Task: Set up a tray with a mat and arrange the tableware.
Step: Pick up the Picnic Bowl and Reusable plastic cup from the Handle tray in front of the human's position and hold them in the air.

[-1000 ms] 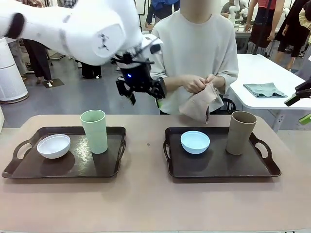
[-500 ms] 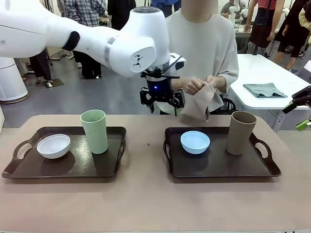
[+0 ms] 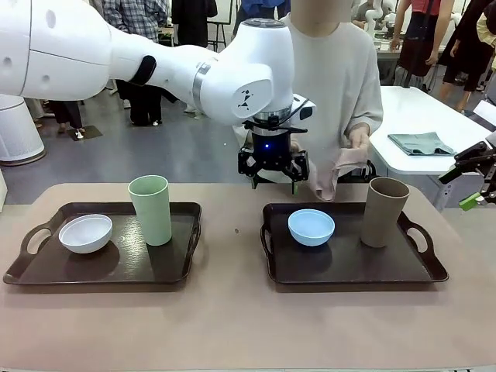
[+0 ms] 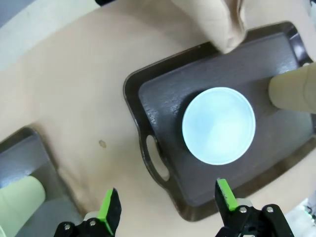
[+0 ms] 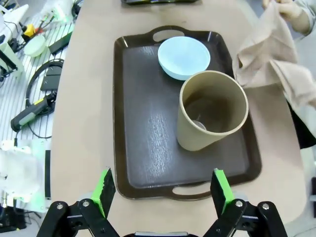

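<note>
Beige tabletop [image 3: 232, 325] carries two dark trays side by side, and neither has anything laid under its ware yet. The mat [image 3: 332, 172], a tan cloth, hangs from the person's hand [image 3: 359, 138] just beyond the far edge of the right tray [image 3: 349, 270]. A second ago it was held up at chest height in both hands; now it has come down close to the tray.

Over that same second my left gripper [image 3: 273, 177] has swung from beyond the gap between the trays to hover over the right tray's far left corner. It sits just beside the mat, jaws spread wide and holding nothing. I judge a handover of the mat is near, though this tray is still occupied. My right gripper [image 5: 162, 188] is likewise wide open and empty, out past the right tray's outer handle.

The right tray holds the light blue bowl [image 3: 311, 226], empty, and the tan tumbler [image 3: 385, 211], upright near its far right corner. The left tray [image 3: 116, 270] holds the white bowl [image 3: 85, 232], empty, and the pale green tumbler [image 3: 151, 209], upright; I cannot see inside it.
</note>
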Controlling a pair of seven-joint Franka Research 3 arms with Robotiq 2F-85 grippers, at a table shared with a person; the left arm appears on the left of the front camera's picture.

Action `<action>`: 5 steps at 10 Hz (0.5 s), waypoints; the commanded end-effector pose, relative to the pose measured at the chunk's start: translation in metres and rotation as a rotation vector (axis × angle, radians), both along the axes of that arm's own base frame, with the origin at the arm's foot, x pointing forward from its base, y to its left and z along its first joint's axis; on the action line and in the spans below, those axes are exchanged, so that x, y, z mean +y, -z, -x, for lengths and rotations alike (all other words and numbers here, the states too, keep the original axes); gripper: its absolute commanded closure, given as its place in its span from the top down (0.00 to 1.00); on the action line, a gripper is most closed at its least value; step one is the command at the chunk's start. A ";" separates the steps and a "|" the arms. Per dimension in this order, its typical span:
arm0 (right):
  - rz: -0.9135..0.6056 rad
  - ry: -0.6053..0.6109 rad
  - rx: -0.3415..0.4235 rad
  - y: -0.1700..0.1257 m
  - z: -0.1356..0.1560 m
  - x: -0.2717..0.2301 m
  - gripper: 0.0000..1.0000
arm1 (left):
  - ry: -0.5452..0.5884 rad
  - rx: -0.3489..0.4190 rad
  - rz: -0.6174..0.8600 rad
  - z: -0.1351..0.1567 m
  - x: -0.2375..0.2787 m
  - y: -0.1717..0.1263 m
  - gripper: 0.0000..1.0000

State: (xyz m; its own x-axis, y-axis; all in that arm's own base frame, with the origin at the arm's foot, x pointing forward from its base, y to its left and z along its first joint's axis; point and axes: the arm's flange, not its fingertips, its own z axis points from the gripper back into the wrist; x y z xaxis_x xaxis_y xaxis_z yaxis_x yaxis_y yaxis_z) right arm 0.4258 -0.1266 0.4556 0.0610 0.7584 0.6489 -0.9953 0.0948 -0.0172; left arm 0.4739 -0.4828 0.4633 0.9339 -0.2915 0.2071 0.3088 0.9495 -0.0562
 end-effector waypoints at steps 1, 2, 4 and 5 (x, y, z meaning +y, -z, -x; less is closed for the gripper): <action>0.005 -0.012 -0.005 -0.001 0.000 0.002 1.00 | 0.006 -0.015 0.022 -0.005 0.003 0.002 1.00; 0.005 -0.012 -0.005 -0.001 0.000 0.002 1.00 | 0.006 -0.015 0.022 -0.005 0.003 0.002 1.00; 0.001 -0.004 0.000 0.000 0.000 0.001 1.00 | -0.006 -0.008 0.008 -0.005 0.002 0.001 1.00; -0.036 -0.006 0.035 0.014 -0.020 -0.002 1.00 | -0.041 -0.041 0.047 -0.002 0.002 0.010 1.00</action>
